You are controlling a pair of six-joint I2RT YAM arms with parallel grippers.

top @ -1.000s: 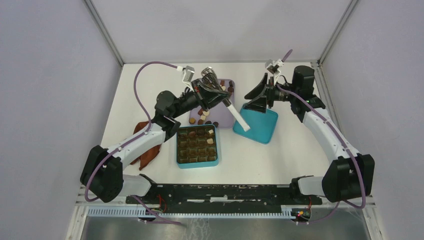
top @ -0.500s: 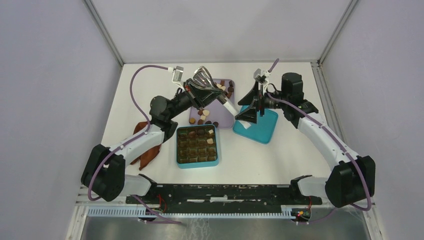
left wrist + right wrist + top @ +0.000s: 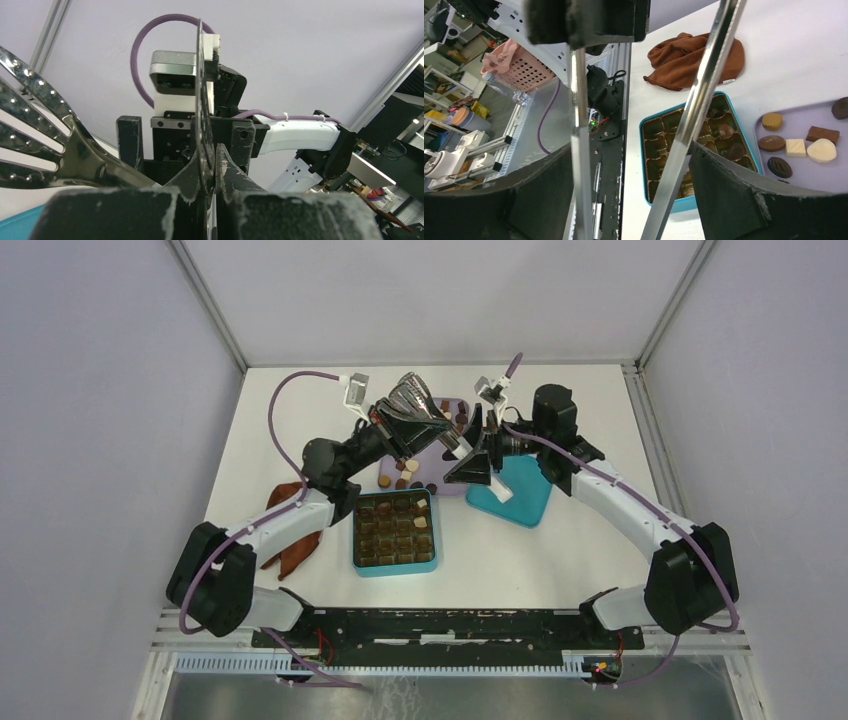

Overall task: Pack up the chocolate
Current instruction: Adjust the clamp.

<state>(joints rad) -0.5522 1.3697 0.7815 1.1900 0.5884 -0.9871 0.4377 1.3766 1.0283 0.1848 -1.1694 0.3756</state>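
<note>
1. Left hand (image 3: pixel 215 170) clamps the metal tongs (image 3: pixel 45 135); right hand (image 3: pixel 478 455), fingers spread wide, straddles their arms.
2. Below both hands, the teal box (image 3: pixel 395 568) holds few chocolates (image 3: pixel 796 147); most wait on the lilac tray (image 3: pixel 819 172).

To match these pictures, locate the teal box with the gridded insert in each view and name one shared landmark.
Top external: teal box just left of centre, between the arms.
Left wrist: not identifiable; only a teal sliver at the bottom left.
Right wrist: box lower centre, partly behind a metal strip.
Shared landmark: the brown cloth, left of the box from above, above it in the right wrist view.
</note>
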